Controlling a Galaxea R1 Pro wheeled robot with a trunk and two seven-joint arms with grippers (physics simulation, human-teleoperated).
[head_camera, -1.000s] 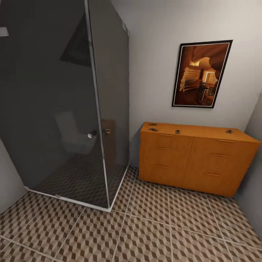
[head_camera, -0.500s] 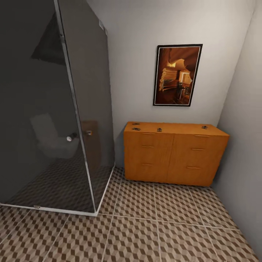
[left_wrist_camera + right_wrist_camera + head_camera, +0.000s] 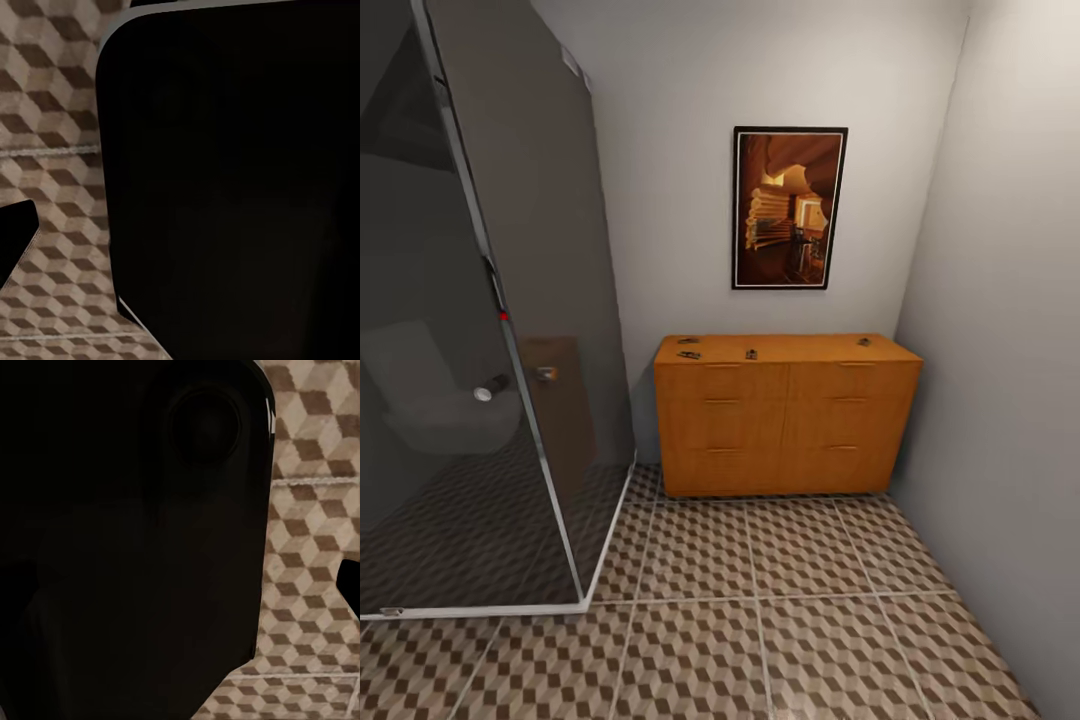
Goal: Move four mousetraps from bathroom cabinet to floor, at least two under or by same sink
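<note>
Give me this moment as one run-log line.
phase: approach | four mousetraps on top of cabinet | bathroom floor bears no traps | shower glass left | tools: state unreadable

Both wrist cameras look down past a large dark rounded part of the robot's own body, and neither gripper's jaw state can be told.

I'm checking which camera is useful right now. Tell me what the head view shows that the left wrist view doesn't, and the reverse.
Head view: the orange-brown cabinet against the far wall, four small mousetraps lying on its top, a framed picture above it and a dark glass shower enclosure.

Left wrist view: a big dark rounded body close to the lens; what it is, I cannot tell.

Both: the cube-patterned bathroom floor with pale grout lines.
</note>
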